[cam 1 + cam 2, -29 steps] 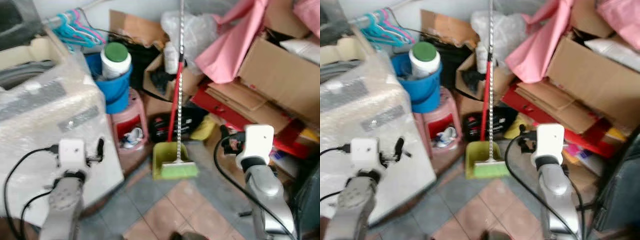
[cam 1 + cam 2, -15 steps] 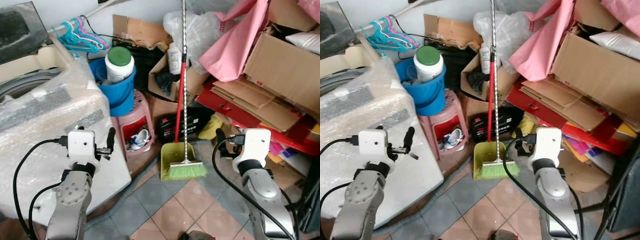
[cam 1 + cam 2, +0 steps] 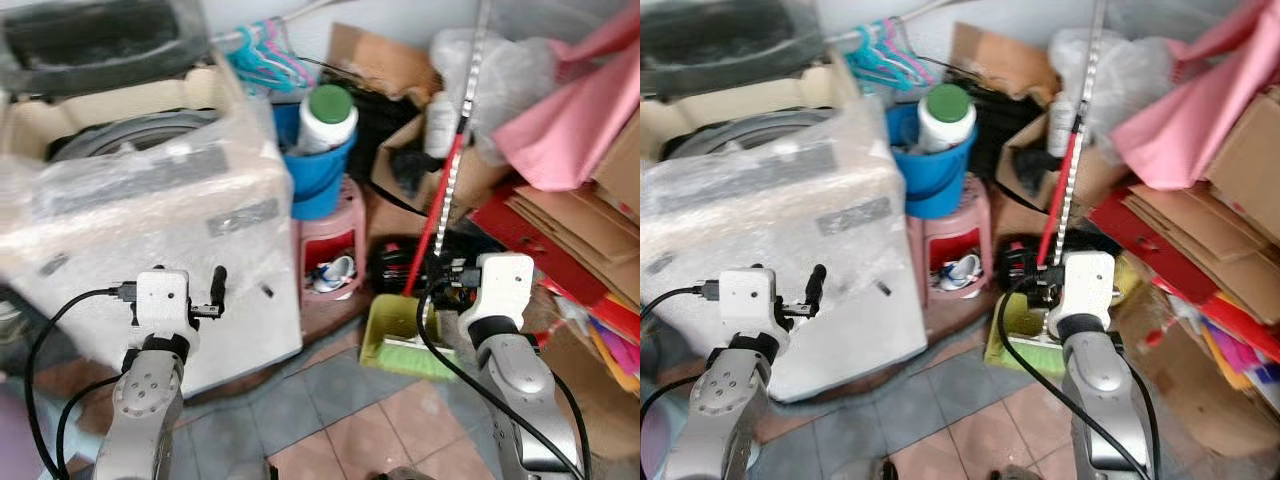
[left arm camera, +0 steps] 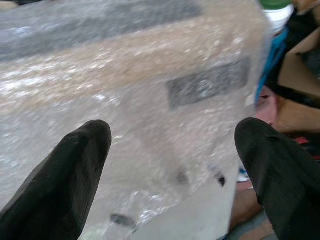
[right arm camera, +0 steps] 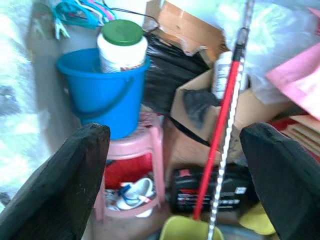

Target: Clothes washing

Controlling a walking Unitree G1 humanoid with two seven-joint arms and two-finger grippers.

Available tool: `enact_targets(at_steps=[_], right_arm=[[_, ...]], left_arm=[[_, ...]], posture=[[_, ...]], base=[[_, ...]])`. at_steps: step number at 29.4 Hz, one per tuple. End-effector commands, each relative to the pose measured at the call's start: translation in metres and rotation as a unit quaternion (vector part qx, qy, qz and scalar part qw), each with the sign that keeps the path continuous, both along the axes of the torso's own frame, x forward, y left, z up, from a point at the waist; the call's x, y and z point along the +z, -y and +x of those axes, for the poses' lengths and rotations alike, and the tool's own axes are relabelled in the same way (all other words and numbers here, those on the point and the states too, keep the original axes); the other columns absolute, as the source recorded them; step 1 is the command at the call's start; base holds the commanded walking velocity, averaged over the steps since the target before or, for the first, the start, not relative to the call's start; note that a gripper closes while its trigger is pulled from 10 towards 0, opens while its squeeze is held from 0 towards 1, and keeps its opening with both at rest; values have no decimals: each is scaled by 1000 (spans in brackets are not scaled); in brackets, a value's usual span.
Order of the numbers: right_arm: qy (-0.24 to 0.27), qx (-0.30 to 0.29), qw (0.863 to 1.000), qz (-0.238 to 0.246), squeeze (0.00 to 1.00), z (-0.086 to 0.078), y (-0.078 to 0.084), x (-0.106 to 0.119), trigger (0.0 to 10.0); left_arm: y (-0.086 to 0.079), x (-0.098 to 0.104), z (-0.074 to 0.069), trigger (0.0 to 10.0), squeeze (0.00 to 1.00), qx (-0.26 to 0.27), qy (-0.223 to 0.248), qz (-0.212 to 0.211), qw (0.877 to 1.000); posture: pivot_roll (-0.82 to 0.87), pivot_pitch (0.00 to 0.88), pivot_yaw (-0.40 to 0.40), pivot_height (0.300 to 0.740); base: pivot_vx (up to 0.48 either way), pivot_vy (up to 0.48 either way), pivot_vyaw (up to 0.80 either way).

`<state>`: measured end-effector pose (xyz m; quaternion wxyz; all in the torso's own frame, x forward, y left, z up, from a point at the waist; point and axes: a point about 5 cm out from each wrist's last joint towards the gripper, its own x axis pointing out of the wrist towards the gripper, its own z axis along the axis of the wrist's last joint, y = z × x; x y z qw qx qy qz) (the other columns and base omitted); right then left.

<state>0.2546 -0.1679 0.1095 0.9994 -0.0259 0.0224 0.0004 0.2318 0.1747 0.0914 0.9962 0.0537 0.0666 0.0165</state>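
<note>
A white top-loading washing machine [image 3: 150, 210] wrapped in bubble wrap stands at the left, its dark lid [image 3: 100, 40] raised and the drum opening [image 3: 130, 135] showing. My left gripper [image 4: 175, 145] is open and empty, held a short way in front of the machine's front panel, its fingertips [image 3: 218, 280] level with the lower half. My right gripper [image 5: 175, 145] is open and empty too, held out over the green dustpan [image 3: 400, 330] and pointing at the pink stool [image 5: 135, 165].
A blue bucket [image 3: 315, 165] holding a white green-lidded jar [image 3: 327, 115] sits on the pink stool beside the machine. A silver-handled broom [image 3: 440, 210] leans among cardboard boxes and pink cloth [image 3: 570, 110] at the right. Hangers [image 3: 265, 60] hang behind. Tiled floor lies below.
The camera has turned left, so the washing machine now takes up more of the picture and the clutter has slid right. Both arms have turned too, grippers still open.
</note>
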Motion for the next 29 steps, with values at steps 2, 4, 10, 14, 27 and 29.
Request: enact_targets(at_steps=[2, 4, 10, 14, 27, 29], right_arm=[[-3, 2, 1000, 7, 0, 6, -8, -4, 10000], [2, 4, 1000, 11, 0, 10, -10, -3, 10000], [51, 31, 998, 2, 0, 24, -12, 23, 10000], [34, 12, 999, 10, 0, 23, -3, 16, 10000], [34, 16, 999, -10, 0, 18, -1, 16, 10000], [24, -2, 1000, -5, 0, 17, 5, 14, 10000]], left_arm=[[-3, -6, 6, 10000, 0, 7, -6, 19, 1000], [-5, -5, 14, 10000, 0, 12, -1, 33, 999], [-14, 14, 30, 10000, 0, 11, 25, 42, 999], [-23, 14, 23, 10000, 0, 64, 12, 19, 998], [6, 15, 19, 10000, 0, 27, 14, 6, 1000], [10, 20, 22, 10000, 0, 17, 15, 7, 1000]], posture=[[-26, 0, 40, 740], [-9, 0, 39, 740], [-8, 0, 39, 740], [21, 0, 39, 740], [-1, 0, 22, 740], [-2, 0, 19, 740]], base=[[0, 0, 800], [0, 0, 800], [0, 0, 800], [0, 0, 800], [0, 0, 738], [0, 367, 0]])
